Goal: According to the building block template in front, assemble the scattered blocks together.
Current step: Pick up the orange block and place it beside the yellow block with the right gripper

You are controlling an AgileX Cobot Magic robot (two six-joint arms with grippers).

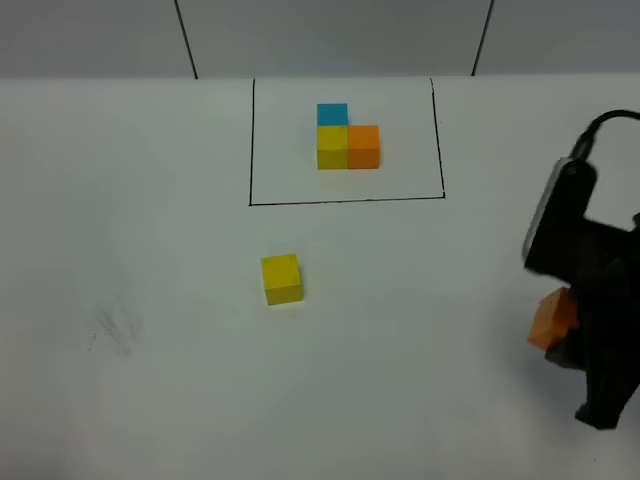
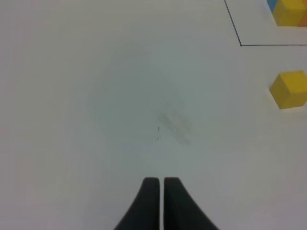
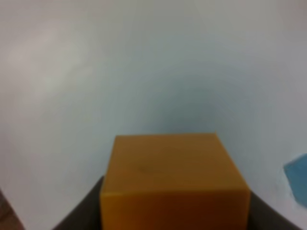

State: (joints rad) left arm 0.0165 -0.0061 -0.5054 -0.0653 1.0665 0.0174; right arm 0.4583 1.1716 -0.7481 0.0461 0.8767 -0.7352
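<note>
Orange block (image 1: 552,316) is being gripped by the right hand (image 1: 565,330) at lower right of the overhead frame. Yellow block (image 1: 282,279) is sitting on the table (image 1: 150,250) at centre, below the building block template (image 1: 347,140). Left hand (image 2: 157,184) is hovering, jaws pressed together.

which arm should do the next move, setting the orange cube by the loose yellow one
Right. The right arm's fingers grip the small plain orange cube. The left arm's fingers are shut and empty, off to the side of the small plain yellow cube.
</note>
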